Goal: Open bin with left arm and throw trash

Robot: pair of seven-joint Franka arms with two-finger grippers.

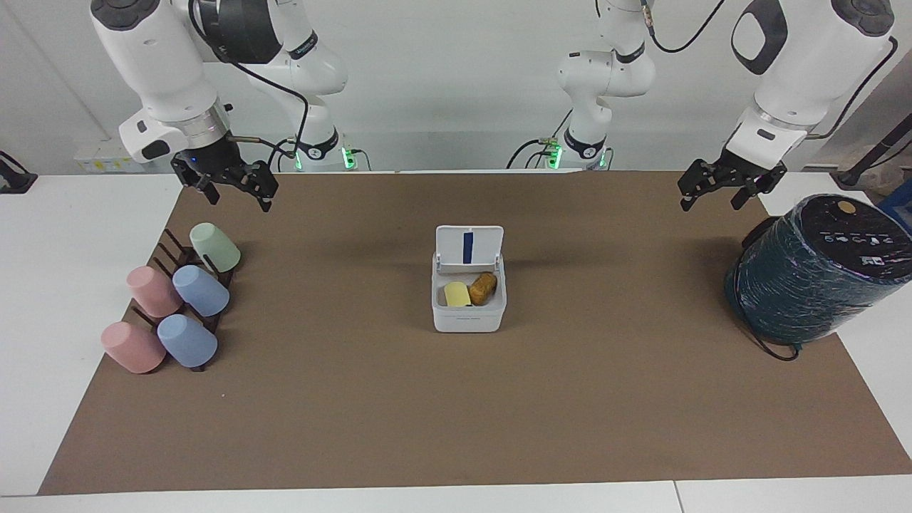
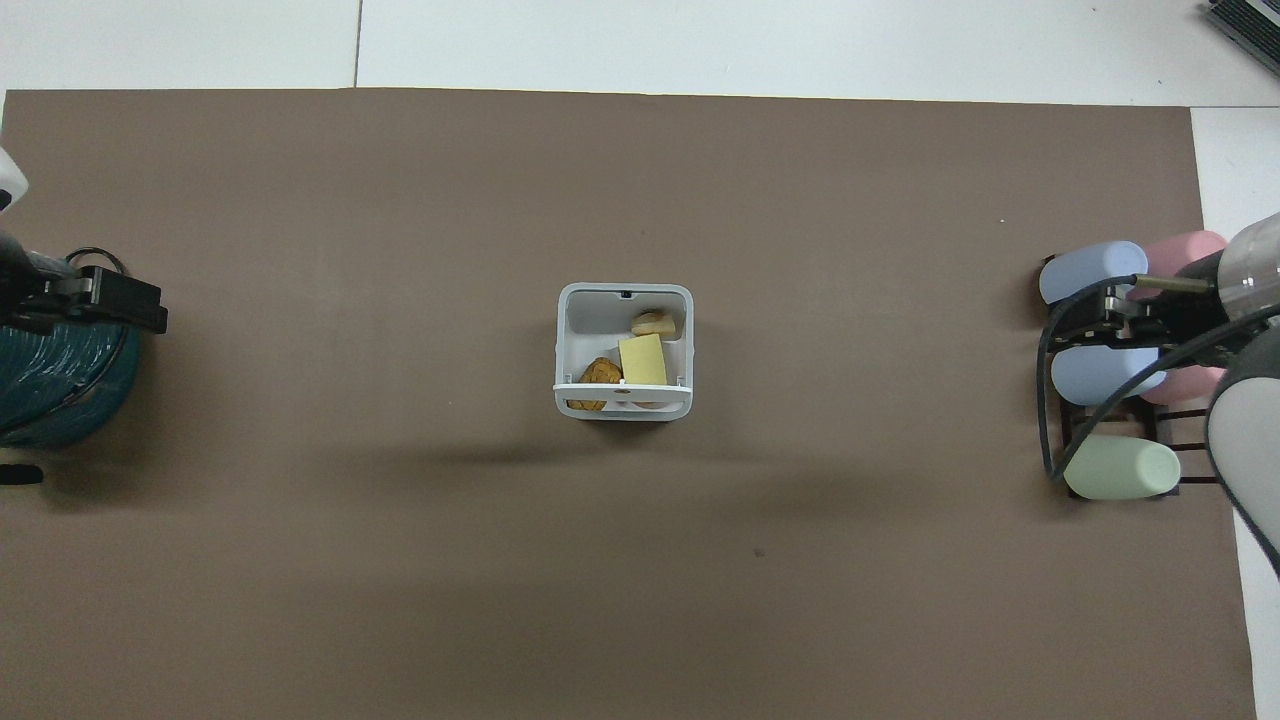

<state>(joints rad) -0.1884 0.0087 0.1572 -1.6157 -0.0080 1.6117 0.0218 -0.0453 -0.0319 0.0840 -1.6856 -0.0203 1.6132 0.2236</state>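
The white bin [image 1: 468, 317] stands mid-mat with its lid [image 1: 469, 246] tipped upright, blue strip showing. In the bin [image 2: 563, 340] lies the trash: a brown lump [image 1: 483, 288], a pale yellow block [image 1: 457, 294] and a tan scrap [image 2: 653, 323]; the overhead view also shows the lump [image 2: 600, 371] and block [image 2: 643, 360]. My left gripper [image 1: 711, 202] hangs open and empty in the air by the teal cylinder, well away from the bin. At the cup rack's end my right gripper [image 1: 240, 201] hangs open and empty. From above, the left gripper [image 2: 128, 303] and right gripper [image 2: 1092, 322] show at the mat's ends.
A big dark teal wrapped cylinder [image 1: 812, 271] lies at the left arm's end of the table. Several pastel cups [image 1: 178, 306] rest on a dark rack at the right arm's end. A brown mat [image 1: 456, 413] covers the white table.
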